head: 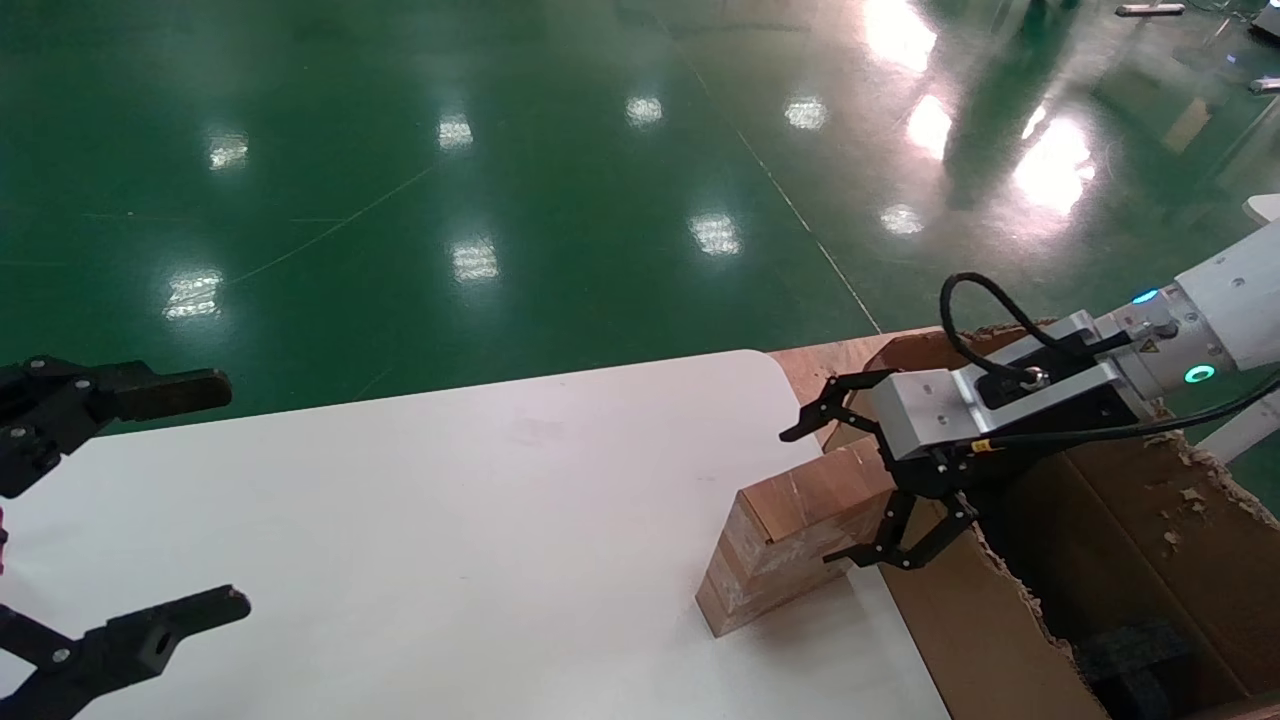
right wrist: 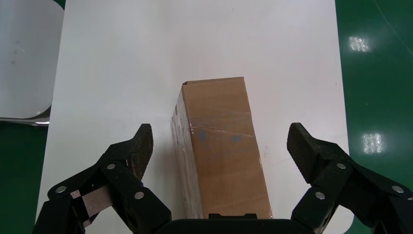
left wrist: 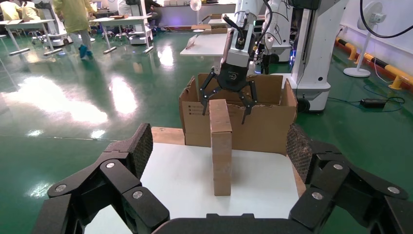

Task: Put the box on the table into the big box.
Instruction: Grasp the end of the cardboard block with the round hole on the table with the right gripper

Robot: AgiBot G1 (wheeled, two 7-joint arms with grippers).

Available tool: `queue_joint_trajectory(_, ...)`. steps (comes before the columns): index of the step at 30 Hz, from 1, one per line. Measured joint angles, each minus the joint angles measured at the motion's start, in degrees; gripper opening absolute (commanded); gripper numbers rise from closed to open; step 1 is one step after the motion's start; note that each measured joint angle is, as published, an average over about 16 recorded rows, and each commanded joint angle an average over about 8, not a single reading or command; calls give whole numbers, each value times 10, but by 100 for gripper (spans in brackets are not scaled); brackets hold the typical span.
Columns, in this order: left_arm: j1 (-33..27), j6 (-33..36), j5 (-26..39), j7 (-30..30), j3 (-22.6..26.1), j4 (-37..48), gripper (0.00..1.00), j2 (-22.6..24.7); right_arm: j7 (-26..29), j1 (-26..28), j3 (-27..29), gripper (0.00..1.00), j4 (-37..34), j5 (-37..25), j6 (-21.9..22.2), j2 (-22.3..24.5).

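Note:
A small brown taped box (head: 790,545) (left wrist: 221,146) (right wrist: 224,146) lies on the white table (head: 450,520) near its right edge. My right gripper (head: 835,490) (right wrist: 219,151) hovers over the box's right end, open, one finger on each side and neither touching it. The big box (head: 1100,560) (left wrist: 263,122), a torn-rimmed brown carton, stands beside the table's right edge, under the right arm. Black foam (head: 1140,650) shows inside it. Over the table's left end, my left gripper (head: 170,500) (left wrist: 216,151) is open and empty.
Shiny green floor (head: 500,200) surrounds the table. In the left wrist view, another robot base (left wrist: 311,53), more tables (left wrist: 122,22) and people stand far behind the carton. A wooden board (head: 830,360) shows at the table's far right corner.

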Motion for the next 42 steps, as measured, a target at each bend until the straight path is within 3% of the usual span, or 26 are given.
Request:
queue_joint_trajectory(26, 0, 0, 0, 0, 0, 0, 100, 0, -39, -17, -70, 100, -68, 62, 3, -23)
queue_joint_trajectory(27, 0, 0, 0, 0, 0, 0, 98, 0, -39, -18, -72, 100, -69, 64, 3, -24)
queue_joint_trajectory(28, 0, 0, 0, 0, 0, 0, 89, 0, -39, -18, -73, 99, -71, 65, 3, -24)
queue_joint_trajectory(29, 0, 0, 0, 0, 0, 0, 76, 0, -40, -19, -74, 92, -72, 66, 3, -24)
queue_joint_trajectory(35, 0, 0, 0, 0, 0, 0, 3, 0, -39, -21, -79, 18, -77, 71, 3, -25)
queue_joint_trajectory(37, 0, 0, 0, 0, 0, 0, 0, 0, -39, -21, -79, 1, -77, 71, 3, -25)
queue_joint_trajectory(42, 0, 0, 0, 0, 0, 0, 0, 0, -39, -21, -79, 0, -77, 71, 3, -25)
